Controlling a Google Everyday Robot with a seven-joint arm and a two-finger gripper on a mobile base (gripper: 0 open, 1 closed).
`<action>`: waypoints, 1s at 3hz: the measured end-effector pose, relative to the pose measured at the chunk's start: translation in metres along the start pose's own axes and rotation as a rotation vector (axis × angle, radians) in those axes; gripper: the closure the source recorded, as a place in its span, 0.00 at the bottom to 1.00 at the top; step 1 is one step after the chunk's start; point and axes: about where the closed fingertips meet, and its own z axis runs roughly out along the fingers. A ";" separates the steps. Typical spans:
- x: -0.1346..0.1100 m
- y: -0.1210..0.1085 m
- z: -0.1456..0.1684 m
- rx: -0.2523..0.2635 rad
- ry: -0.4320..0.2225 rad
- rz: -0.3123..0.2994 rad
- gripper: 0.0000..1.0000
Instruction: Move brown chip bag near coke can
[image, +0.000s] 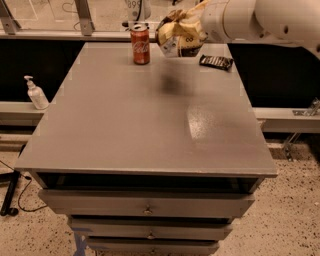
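Brown chip bag (180, 37): held up in the air over the far edge of the table, clear of the surface, tilted, with its brown front panel facing the camera and its top crumpled toward the arm.
Table (150, 130): a grey flat top that fills most of the view, with a bright glare patch right of the middle and a soft dark shadow (171, 85) lying under the bag.
Drawers (147, 205): stacked under the tabletop at the front, the top one with a small knob in the middle.
Arm (250, 20): a thick white limb that comes in from the upper right corner and ends at the bag.
Gripper (198, 22): at the far edge of the table, above it, against the bag's crumpled upper right part; the fingers are clamped on the bag and mostly hidden by its folds.
Coke can (141, 46): upright on the table near the far edge, just left of the bag and apart from it.
Pump bottle (36, 93): white, upright on a ledge off the table's left side.
Wrapper (216, 61): small, flat, dark and striped, on the table's far right corner, below and right of the bag.
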 end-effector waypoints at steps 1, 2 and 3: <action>0.013 -0.012 0.032 -0.003 0.012 0.004 1.00; 0.029 -0.015 0.061 -0.017 0.024 0.025 0.82; 0.048 0.001 0.078 -0.045 0.036 0.060 0.59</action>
